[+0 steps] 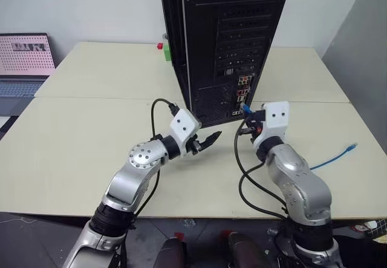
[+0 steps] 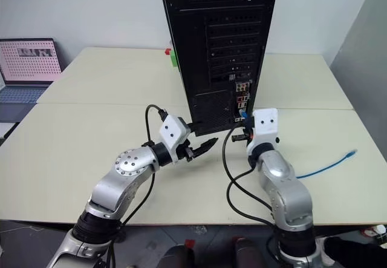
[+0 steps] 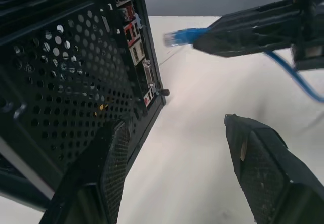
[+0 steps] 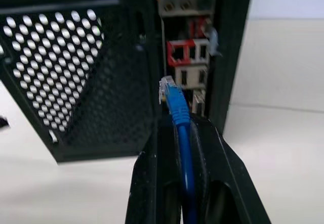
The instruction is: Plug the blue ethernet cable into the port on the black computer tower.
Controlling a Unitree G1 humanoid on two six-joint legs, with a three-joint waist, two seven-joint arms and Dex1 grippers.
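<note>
The black computer tower (image 1: 224, 44) stands upright on the table with its perforated rear panel facing me. My right gripper (image 4: 174, 120) is shut on the blue ethernet cable (image 4: 183, 148). Its clear plug (image 4: 168, 90) sticks out level, a short way from the rear connector strip. Small metal-rimmed dark sockets (image 4: 191, 77) sit under a red-framed pair; which one is the port I cannot tell. The cable's loose end (image 1: 352, 148) trails on the table at the right. My left gripper (image 1: 205, 142) is open and empty, low beside the tower's mesh vent and left of the plug (image 3: 177, 36).
A laptop (image 1: 24, 62) sits at the far left edge. Small red and green blocks (image 1: 162, 47) lie behind the tower. Black arm cables (image 1: 248, 177) loop over the table between my arms. A grey wall (image 1: 363, 50) borders the right side.
</note>
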